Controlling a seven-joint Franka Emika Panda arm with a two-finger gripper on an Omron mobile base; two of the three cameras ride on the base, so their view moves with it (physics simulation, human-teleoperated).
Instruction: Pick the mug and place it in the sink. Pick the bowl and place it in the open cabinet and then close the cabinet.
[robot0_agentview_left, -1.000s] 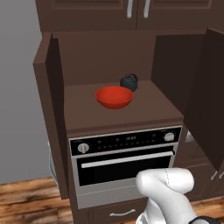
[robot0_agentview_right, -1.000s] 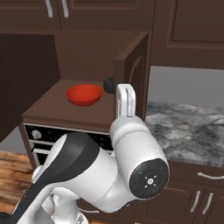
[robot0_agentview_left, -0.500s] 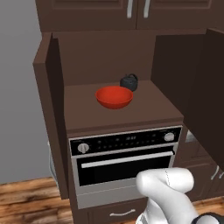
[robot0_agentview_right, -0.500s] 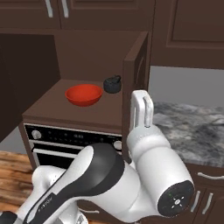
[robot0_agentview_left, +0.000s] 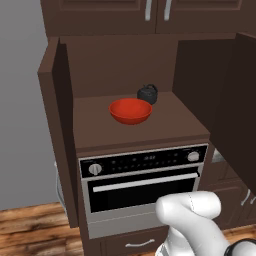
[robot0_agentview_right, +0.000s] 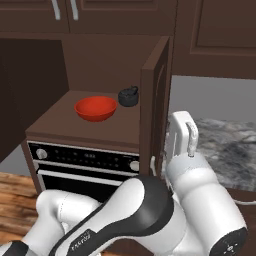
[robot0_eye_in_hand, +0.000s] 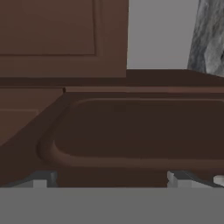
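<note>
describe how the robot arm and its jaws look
The arm is glossy white with rounded, bulbous links, a dark black joint band and a small grey-lettered marking. A white flat hand piece tops it. The gripper ends in two small grey finger tips.

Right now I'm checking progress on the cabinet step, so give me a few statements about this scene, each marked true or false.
1. The bowl sits inside the cabinet. True.
2. Both cabinet doors are shut. False: both stand open.
3. A small dark kettle-like object stands behind the bowl. True.
4. The gripper is clamped on the bowl. False: it is open and holds nothing, facing a door panel.
5. The bowl is yellow. False: it is red.
</note>
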